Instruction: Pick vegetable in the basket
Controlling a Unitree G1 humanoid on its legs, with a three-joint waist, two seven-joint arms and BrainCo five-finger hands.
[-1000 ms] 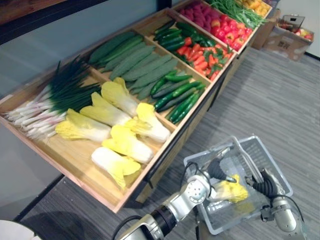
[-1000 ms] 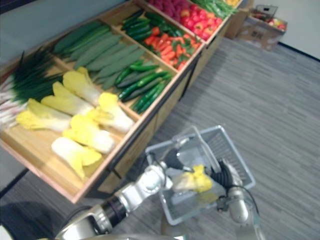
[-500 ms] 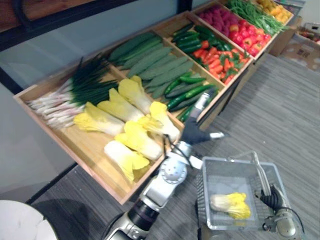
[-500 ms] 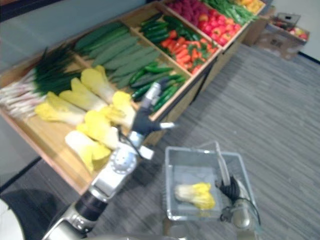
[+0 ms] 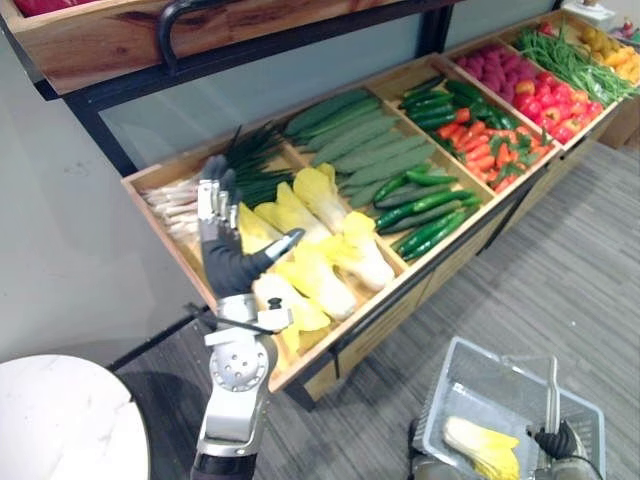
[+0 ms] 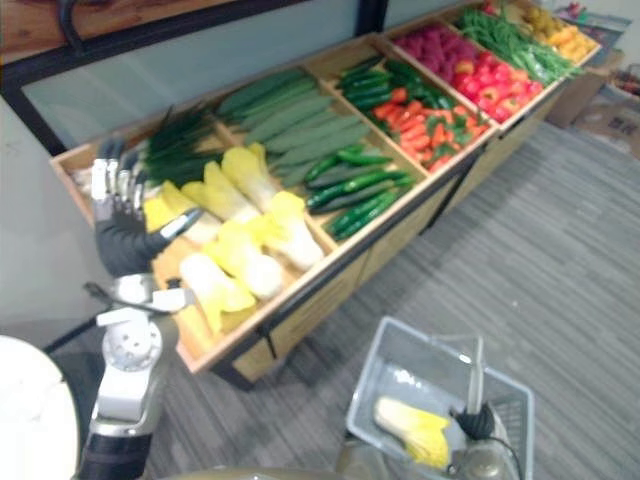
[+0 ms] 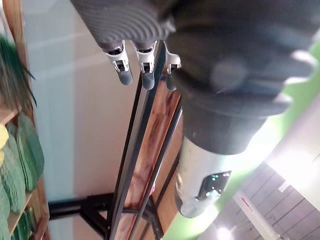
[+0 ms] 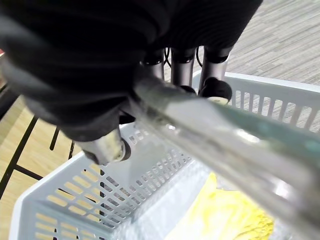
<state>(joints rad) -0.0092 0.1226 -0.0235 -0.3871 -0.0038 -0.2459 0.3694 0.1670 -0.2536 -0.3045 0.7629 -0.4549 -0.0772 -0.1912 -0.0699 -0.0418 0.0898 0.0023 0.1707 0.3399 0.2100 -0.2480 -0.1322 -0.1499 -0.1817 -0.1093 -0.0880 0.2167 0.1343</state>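
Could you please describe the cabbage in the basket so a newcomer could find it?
In front of the wooden vegetable stand, the right hand holds a grey basket. The cabbage lies alone inside it, unlike those on the stand.

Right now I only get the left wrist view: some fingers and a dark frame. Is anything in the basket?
Observer: Yes, one yellow-leafed cabbage lies in the grey basket.
Operator: Does something hold that basket?
Observer: The right hand is curled round its handle.
Operator: And the hand I'm looking along?
Observer: The left hand is raised with straight fingers, holding nothing, near the cabbages on the wooden stand.
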